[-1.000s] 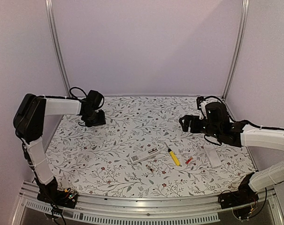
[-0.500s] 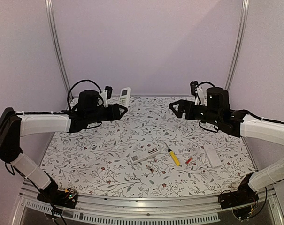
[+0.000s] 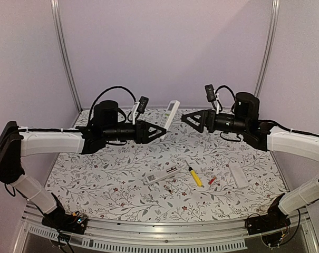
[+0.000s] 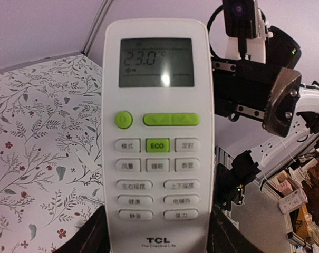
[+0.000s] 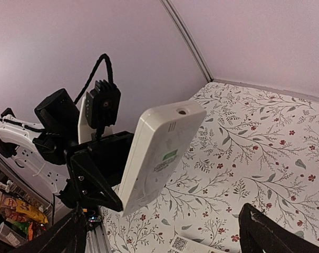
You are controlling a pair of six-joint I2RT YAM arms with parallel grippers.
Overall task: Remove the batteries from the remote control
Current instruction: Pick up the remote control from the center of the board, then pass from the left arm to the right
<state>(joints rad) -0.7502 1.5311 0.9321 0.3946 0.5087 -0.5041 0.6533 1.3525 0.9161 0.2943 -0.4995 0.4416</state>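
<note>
My left gripper is shut on the lower end of a white remote control, holding it upright in the air above the middle of the table. The left wrist view shows its button face and lit display filling the frame, with my fingers on both sides. The remote's plain back faces my right gripper, which hangs open a short way to its right, apart from it. On the table lie a red-orange battery and a small dark one.
A second light-coloured remote lies on the flowered table near the front middle. A yellow-handled, black-tipped tool rests beside it. A flat white oblong piece lies at the right. Walls stand close at back and sides.
The left arm has swung from the back left to the middle, lifting the remote into the air. The right arm has risen and moved left to face it, jaws still open.
</note>
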